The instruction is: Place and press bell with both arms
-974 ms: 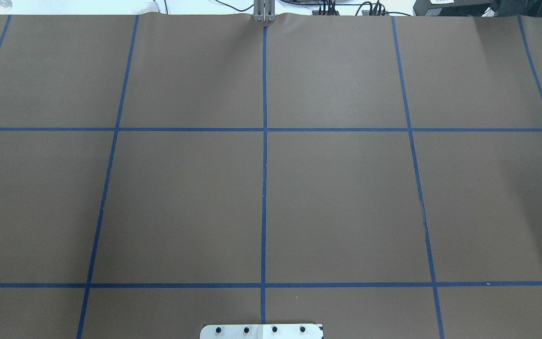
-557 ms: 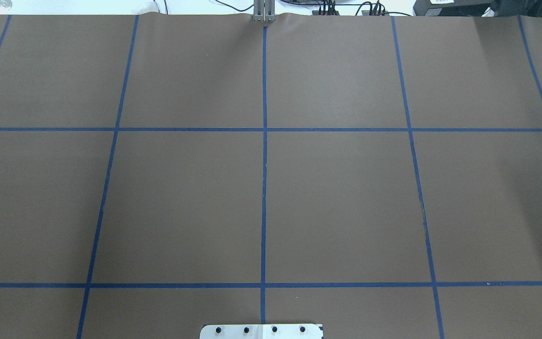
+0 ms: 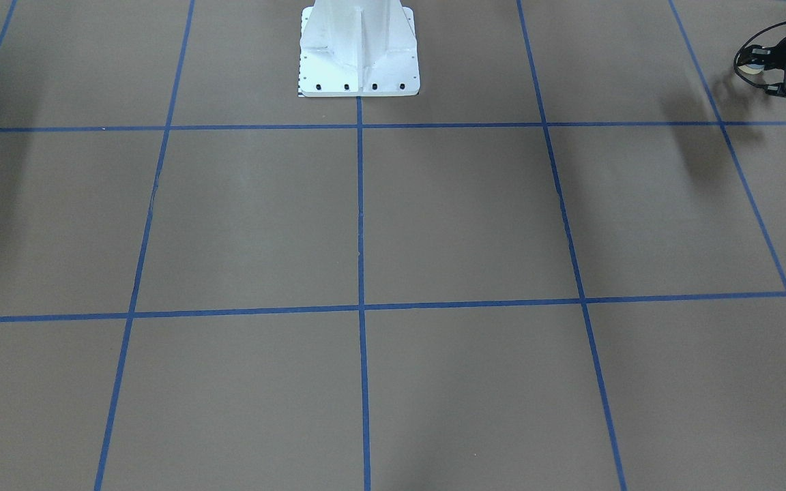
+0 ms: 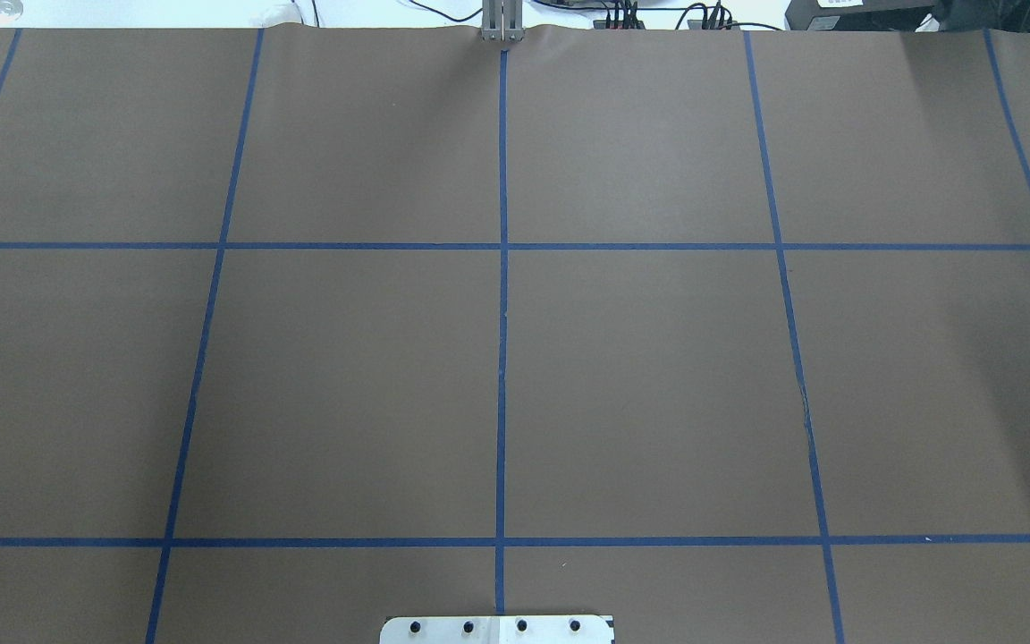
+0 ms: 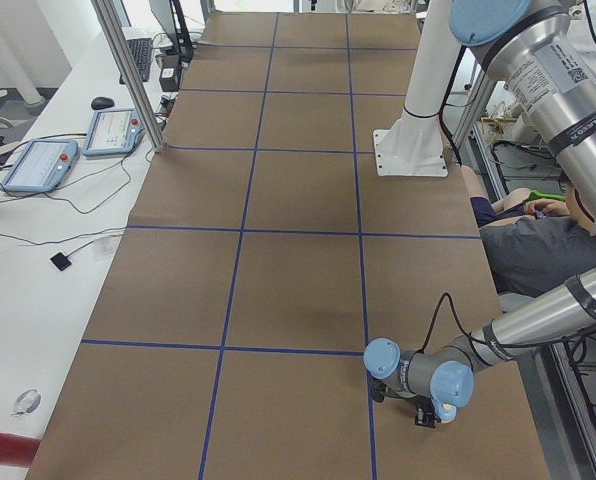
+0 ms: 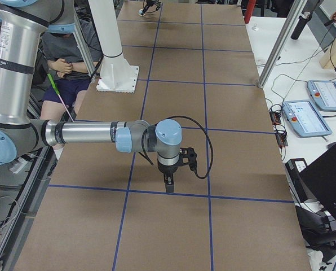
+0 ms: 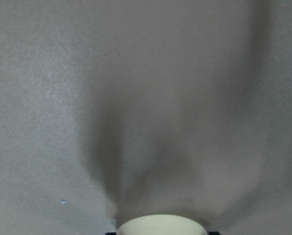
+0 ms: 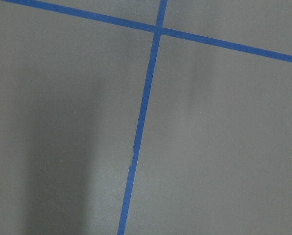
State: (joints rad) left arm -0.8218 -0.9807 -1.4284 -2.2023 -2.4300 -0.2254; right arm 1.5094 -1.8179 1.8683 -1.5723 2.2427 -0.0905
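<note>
The bell shows only as a cream rim: at the bottom edge of the left wrist view (image 7: 160, 225) and as a small cream patch (image 3: 748, 67) at the top right of the front view. My left gripper (image 3: 756, 68) is shut on it, low over the brown table near its left end; it also shows in the left side view (image 5: 425, 412). My right gripper (image 6: 168, 183) points straight down over a blue tape line near the table's right end. It is open. Neither arm shows in the overhead view.
The brown table cover (image 4: 658, 376) carries a grid of blue tape lines. The white pedestal base (image 3: 359, 61) stands at the robot's edge. A metal post (image 4: 502, 22) rises at the far edge. Tablets (image 5: 113, 130) lie on the side table. A seated person (image 5: 538, 240) is behind the robot.
</note>
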